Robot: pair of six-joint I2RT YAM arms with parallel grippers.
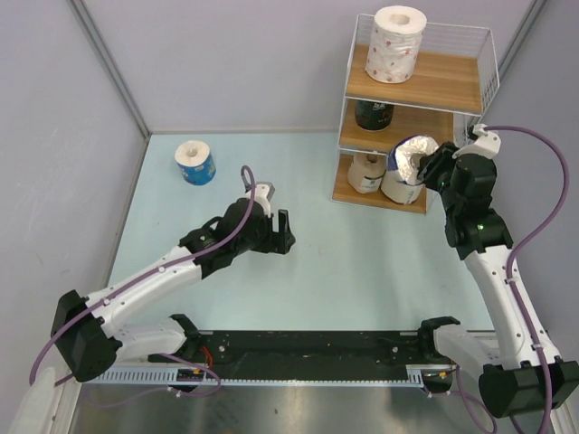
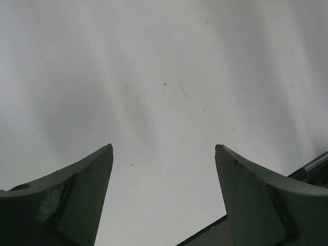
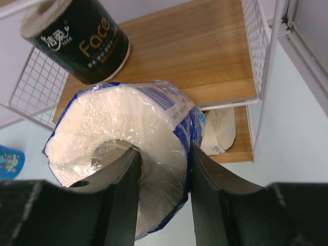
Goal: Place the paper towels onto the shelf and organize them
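Pale blue-green tabletop (image 1: pixel 362 262) enclosed by grey wall panels (image 1: pixel 54 108), seen from above and from both wrists. The shelf (image 1: pixel 452 86) stands in the far right corner, directly ahead of the right gripper (image 3: pixel 164 154). This gripper is clenched on a blue-wrapped roll (image 3: pixel 128 118), with one finger at the mouth of the hollow core and the other against the outer wrap. The roll is held clear of the table, tilted, with its open end toward the wrist. Just beyond the held roll runs the front edge of the middle board (image 3: pixel 195 56). A dark-wrapped roll (image 3: pixel 77 41) stands upright on this board, ahead and to the gripper's left, and bare wood extends ahead and to the right as far as the wire side (image 3: pixel 256 46). Contact between the held roll and the board edge cannot be judged. Below the gripper, two cream rolls occupy the bottom tier; above it, a white red-speckled roll (image 1: pixel 394 41) stands on the top tier. The left gripper (image 2: pixel 164 148) is released, its fingers spread wide, over bare tabletop near mid-table. An open stretch of surface separates it from the shelf. A second blue-wrapped roll (image 1: pixel 195 163) rests on the table beyond and to the left of this gripper, well apart from it and near the far wall.
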